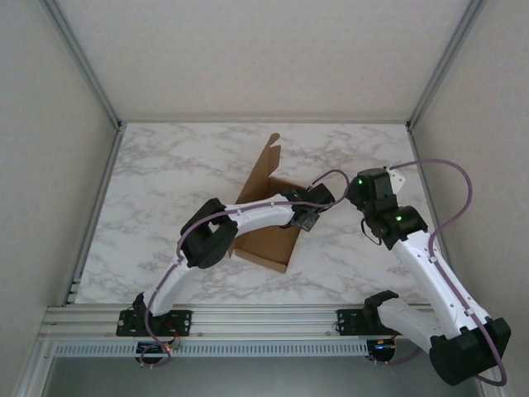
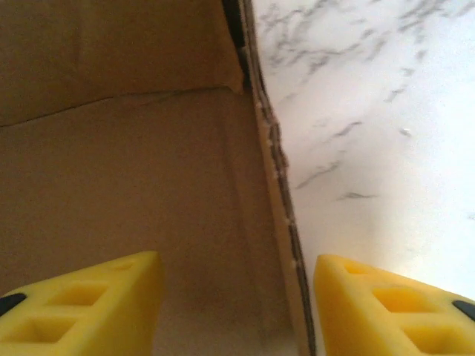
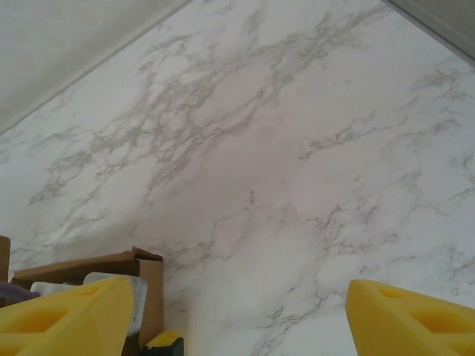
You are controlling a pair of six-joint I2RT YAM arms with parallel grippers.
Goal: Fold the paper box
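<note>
The paper box (image 1: 269,244) is brown cardboard lying mid-table, with one long flap (image 1: 263,169) standing up along its left side. My left arm reaches across it, and the left gripper (image 1: 307,217) hangs over the box's right edge. In the left wrist view the box's inner panel (image 2: 111,170) and its thin side wall (image 2: 278,193) run between the yellow fingers (image 2: 96,304). The left gripper (image 2: 237,271) is open and straddles that wall without pinching it. My right gripper (image 1: 355,193) hovers just right of the box. The right gripper (image 3: 239,297) is open over bare marble, with a box corner (image 3: 148,271) at lower left.
The marble table (image 1: 165,165) is enclosed by white walls with aluminium posts (image 1: 87,66) at the far corners. Purple cables (image 1: 450,178) loop off both arms. A metal rail (image 1: 264,318) runs along the near edge by the arm bases.
</note>
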